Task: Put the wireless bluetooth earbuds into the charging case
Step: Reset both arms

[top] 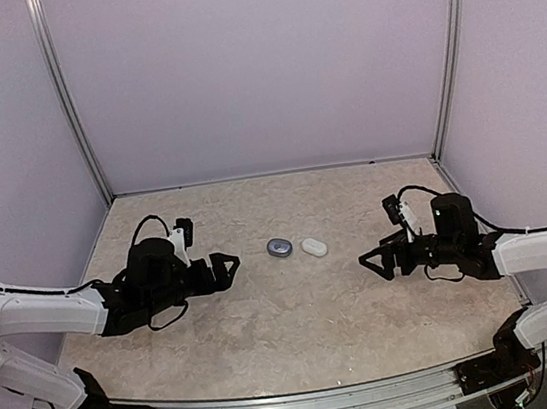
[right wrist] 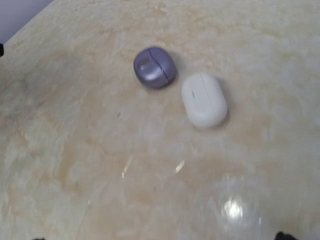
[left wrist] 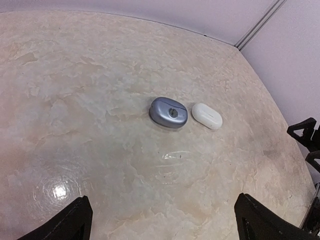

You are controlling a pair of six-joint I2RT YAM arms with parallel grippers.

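Observation:
Two pebble-shaped cases lie side by side mid-table, both shut: a grey one and a white one to its right. The left wrist view shows the grey case and the white case ahead of my fingers. The right wrist view shows the grey case and the white case. No earbuds show in any view. My left gripper is open and empty, left of the cases. My right gripper is open and empty, to their right.
The marbled beige table is walled by pale panels at the back and both sides. My right gripper's fingers show at the right edge of the left wrist view.

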